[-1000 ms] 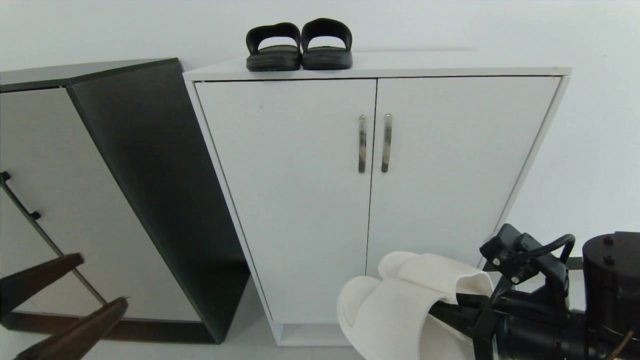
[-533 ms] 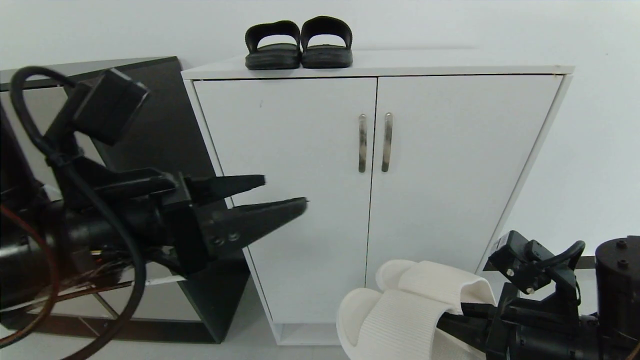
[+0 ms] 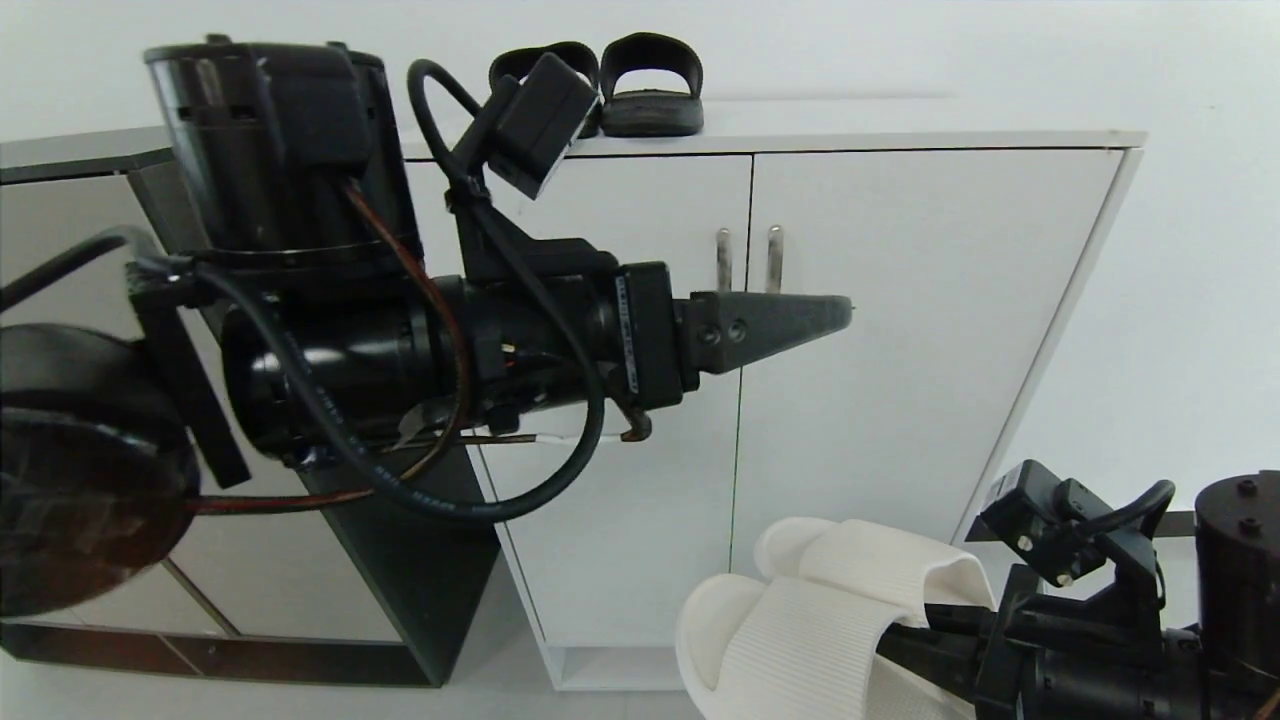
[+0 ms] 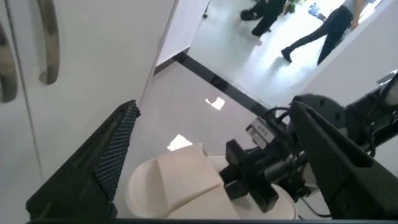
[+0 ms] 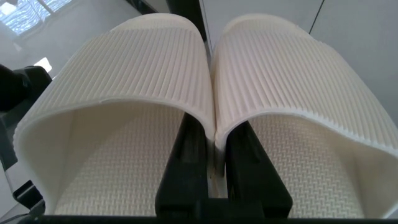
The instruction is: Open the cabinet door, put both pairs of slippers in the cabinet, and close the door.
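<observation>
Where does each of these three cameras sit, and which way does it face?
Right wrist view: right wrist, looking along the right gripper into the white slippers it pinches.
Left wrist view: left wrist, looking down past the open left gripper at those slippers.
Head view: head, facing forward-down at the cabinet; both grippers show.
All three share the white slippers.
</observation>
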You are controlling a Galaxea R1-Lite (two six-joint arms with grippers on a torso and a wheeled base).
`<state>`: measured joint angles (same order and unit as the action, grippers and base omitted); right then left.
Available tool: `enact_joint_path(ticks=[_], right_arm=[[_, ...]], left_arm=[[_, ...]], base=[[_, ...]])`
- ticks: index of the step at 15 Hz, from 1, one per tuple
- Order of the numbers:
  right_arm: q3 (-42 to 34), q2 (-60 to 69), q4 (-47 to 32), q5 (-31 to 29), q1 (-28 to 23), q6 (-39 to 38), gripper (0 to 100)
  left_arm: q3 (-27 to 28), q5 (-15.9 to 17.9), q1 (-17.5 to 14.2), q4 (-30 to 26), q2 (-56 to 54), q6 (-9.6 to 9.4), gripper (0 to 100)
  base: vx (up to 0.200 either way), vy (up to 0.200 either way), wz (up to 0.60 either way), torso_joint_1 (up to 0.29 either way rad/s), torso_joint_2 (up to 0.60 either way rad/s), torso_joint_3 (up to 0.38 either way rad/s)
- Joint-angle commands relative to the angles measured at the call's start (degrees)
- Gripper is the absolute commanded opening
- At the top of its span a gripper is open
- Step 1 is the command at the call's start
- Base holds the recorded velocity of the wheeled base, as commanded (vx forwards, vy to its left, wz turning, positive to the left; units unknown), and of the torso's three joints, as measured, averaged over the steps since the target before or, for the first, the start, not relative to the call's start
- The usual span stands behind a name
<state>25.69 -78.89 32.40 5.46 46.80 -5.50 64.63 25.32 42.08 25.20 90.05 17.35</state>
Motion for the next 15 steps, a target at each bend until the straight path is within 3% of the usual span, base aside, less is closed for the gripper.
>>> enact_joint_path(ticks=[1, 6, 8, 10, 12, 15], right_arm=[[0.0, 0.0, 0.0, 0.0, 0.0, 0.0, 0], [0.0, -0.3, 0.0, 0.0, 0.0, 0.0, 0], [0.0, -0.3, 0.0, 0.0, 0.0, 0.0, 0], [0.1, -1.0, 0.0, 0.0, 0.0, 0.0, 0], [0.0, -1.3, 0.0, 0.0, 0.0, 0.4, 0], [0.0, -1.3, 0.0, 0.0, 0.0, 0.4, 0]], left_arm=[[3.7, 1.3, 0.2, -0.1, 4.5, 1.29, 100], [9.5, 0.3, 1.0, -0.4, 9.5, 1.02, 100], [11.4, -3.2, 1.0, -0.4, 10.9, 0.58, 100], [12.4, -8.1, 1.0, -0.5, 12.3, -3.02, 100], [13.9, -11.4, 0.9, -0.5, 14.0, -4.6, 100], [15.5, -11.4, 0.5, -1.2, 15.3, -4.6, 100]], base=[[0.0, 0.0, 0.0, 0.0, 0.0, 0.0], [0.0, 0.0, 0.0, 0.0, 0.0, 0.0], [0.0, 0.0, 0.0, 0.0, 0.0, 0.0], [0.0, 0.0, 0.0, 0.0, 0.0, 0.0], [0.0, 0.0, 0.0, 0.0, 0.0, 0.0], [0.0, 0.0, 0.0, 0.0, 0.0, 0.0]])
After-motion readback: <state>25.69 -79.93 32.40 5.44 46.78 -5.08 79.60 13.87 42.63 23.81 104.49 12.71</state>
